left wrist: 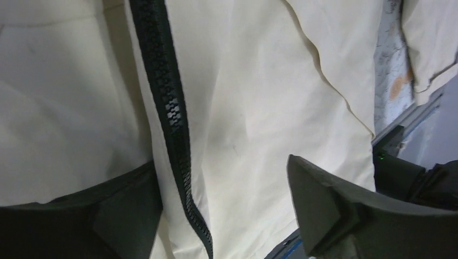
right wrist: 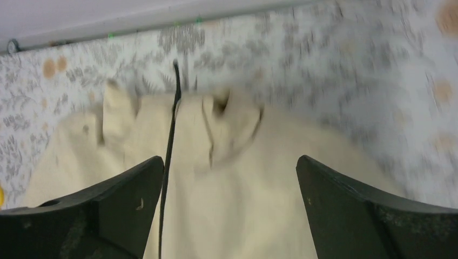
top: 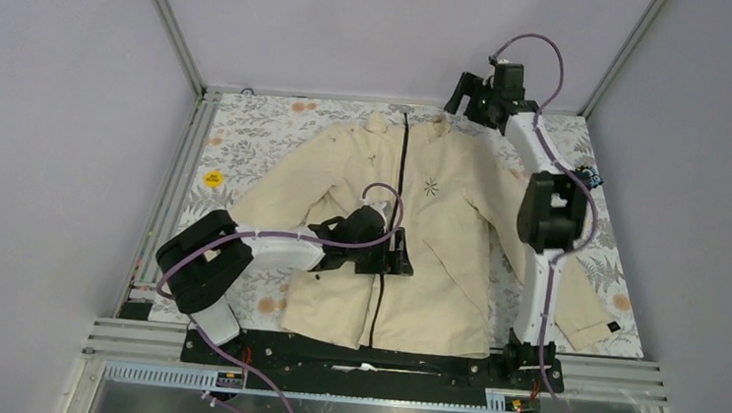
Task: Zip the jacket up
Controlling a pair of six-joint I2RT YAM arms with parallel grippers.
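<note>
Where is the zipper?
In the top view, the zipper runs down the middle of the jacket, collar to hem, under the left gripper.

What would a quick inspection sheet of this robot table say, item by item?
Surface: floral-patterned cloth, lying flat.
Job's things: cream jacket spread front-up; zipper teeth meshed in the left wrist view, and a dark line runs from hem to collar in the top view.
Clutter: one yellow sticker on the cloth beside the jacket.
Grippers: left gripper open, jaws either side of the zipper; right gripper open above the collar, holding nothing.
Cables: purple cables loop off both arms.
Surroundings: grey walls, aluminium frame rails.
</note>
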